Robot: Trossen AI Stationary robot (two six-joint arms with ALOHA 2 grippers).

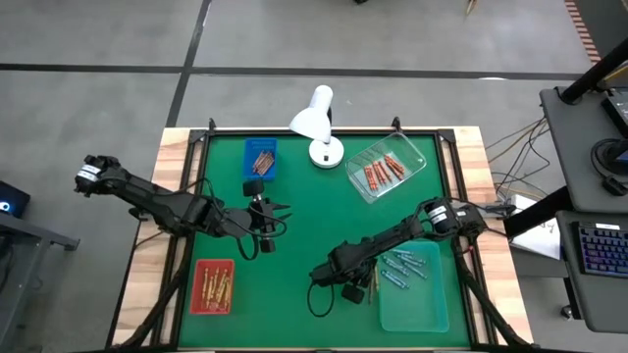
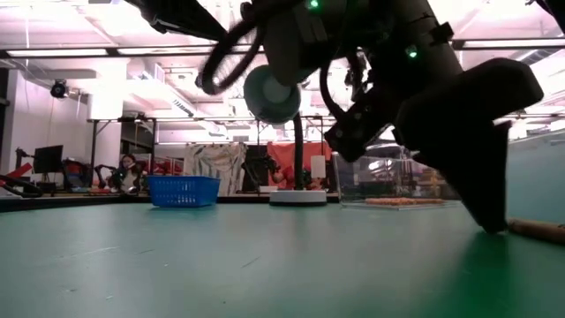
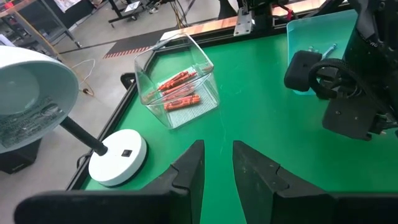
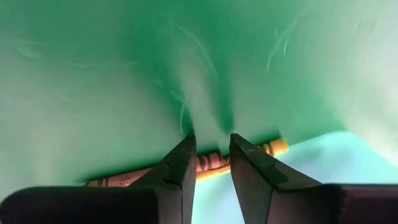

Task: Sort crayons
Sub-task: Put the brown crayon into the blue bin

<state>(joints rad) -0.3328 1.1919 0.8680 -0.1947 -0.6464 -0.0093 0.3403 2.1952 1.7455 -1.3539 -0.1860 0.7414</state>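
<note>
Right wrist view — we see the right gripper [image 4: 210, 163] fingers parted, straddling a thin orange paper-wrapped crayon [image 4: 211, 165] on green felt; left gripper [image 3: 217, 163] slightly open, empty.

- Two dark fingers [image 3: 186, 171] a little apart, nothing between.
- Red crayons [image 3: 178, 91] in a clear tray [image 3: 205, 62].
- White lamp [image 3: 37, 106] near.
- Other arm [image 3: 348, 93] over green table [image 3: 261, 118].

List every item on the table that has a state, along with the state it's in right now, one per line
Right gripper: down at the mat, fingers astride a loose crayon.
Left gripper: slightly apart, empty, hovering mid-table.
Clear tray: tilted, holding red crayons.
Blue tray: holding brownish crayons.
Red tray: holding yellow-gold crayons.
Light blue tray: holding pale blue crayons.
Lamp: upright; cannot tell if lit.
</note>
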